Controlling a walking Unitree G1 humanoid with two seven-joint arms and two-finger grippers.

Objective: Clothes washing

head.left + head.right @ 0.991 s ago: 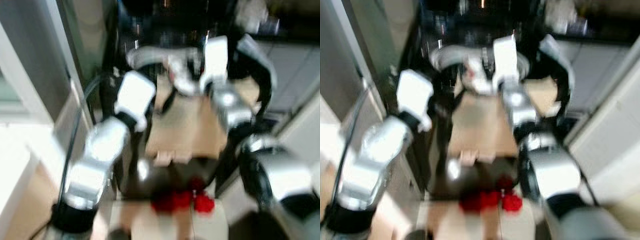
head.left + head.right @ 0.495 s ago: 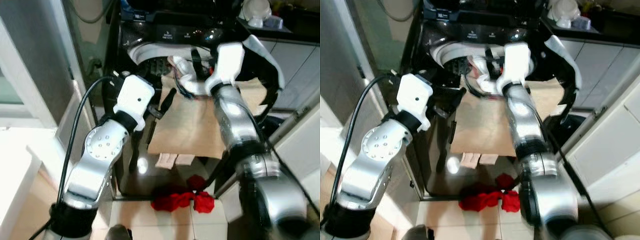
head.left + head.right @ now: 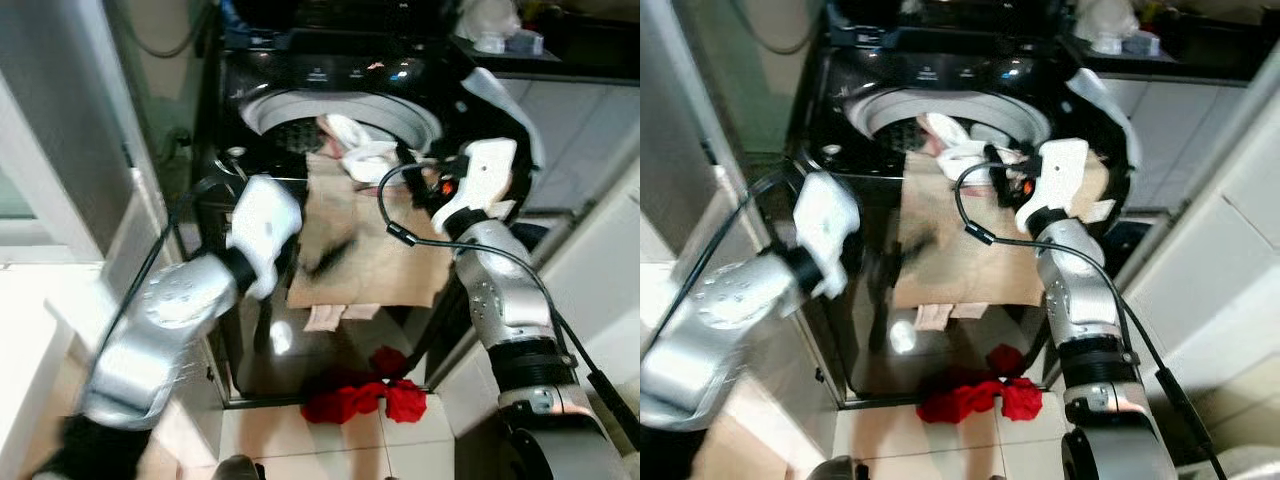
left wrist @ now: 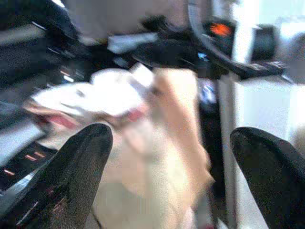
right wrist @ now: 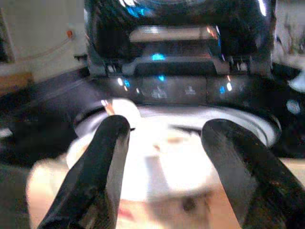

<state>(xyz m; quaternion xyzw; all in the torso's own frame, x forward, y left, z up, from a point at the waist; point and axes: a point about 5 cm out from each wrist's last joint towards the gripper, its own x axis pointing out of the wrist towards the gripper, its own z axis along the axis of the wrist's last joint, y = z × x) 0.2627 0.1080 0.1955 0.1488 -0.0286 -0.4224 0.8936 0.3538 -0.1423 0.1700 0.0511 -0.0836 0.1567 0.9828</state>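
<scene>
Tan cloth [image 3: 365, 250] draped from the washer [image 3: 940, 75] opening down its black front, white clothes [image 3: 360, 155] bunched at the rim, red garment [image 3: 980, 395] on the floor. Left claw [image 4: 171, 157] spread before the cloth; right claw [image 5: 164, 143] spread above the drum

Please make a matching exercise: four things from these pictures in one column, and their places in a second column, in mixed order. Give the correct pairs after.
Things:
1. beige cloth
2. red cloth
3. white cloth
4. right claw

Places:
A. on the floor in front of the washer
B. at the drum opening
C. hanging from the opening down the washer's front
D. open, facing the control panel

Pairs: 1-C, 2-A, 3-B, 4-D
</scene>
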